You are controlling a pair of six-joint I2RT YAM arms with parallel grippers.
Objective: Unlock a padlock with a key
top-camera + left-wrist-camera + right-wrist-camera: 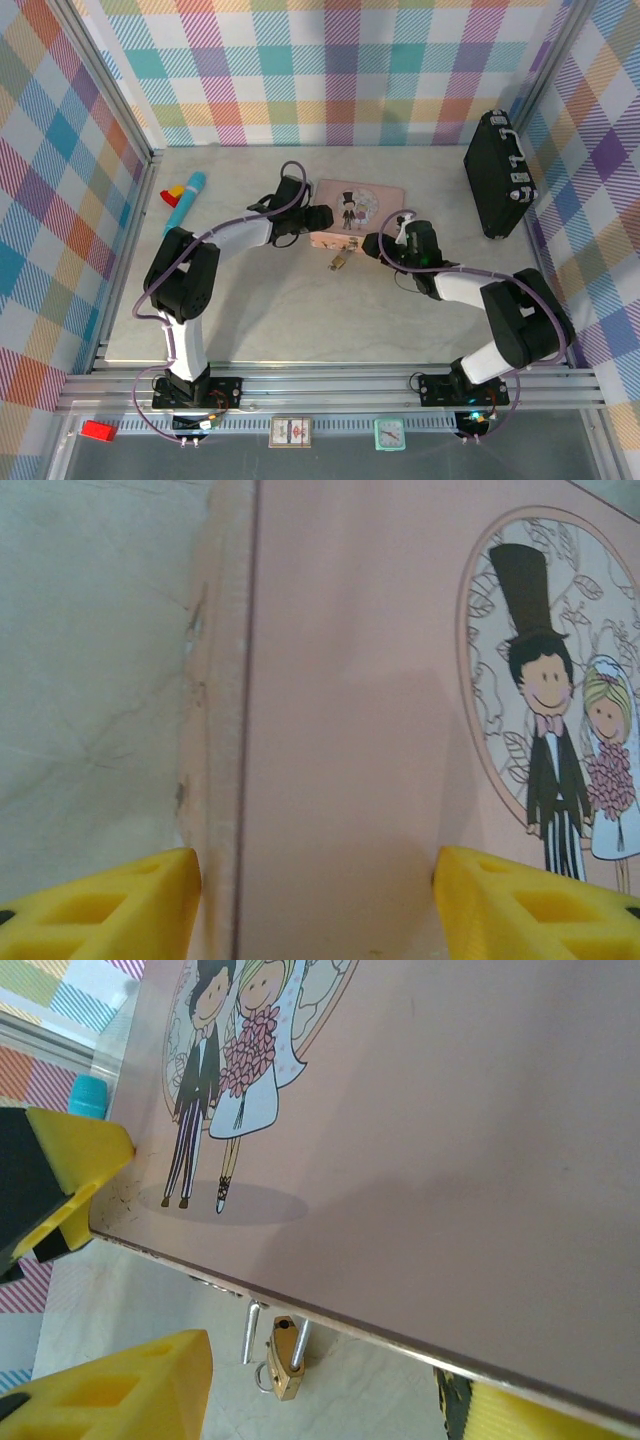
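- While left hand straddles edge of pink tin, wide open and empty, probably to brace it, right hand hangs open, empty.
- Brass padlock hangs off tin's front edge.

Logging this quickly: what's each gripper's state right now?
Left gripper: open, holding nothing, over the pink rectangular tin box.
Right gripper: open, holding nothing, near the small brass padlock.

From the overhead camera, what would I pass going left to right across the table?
colourful toy → pink tin → black case
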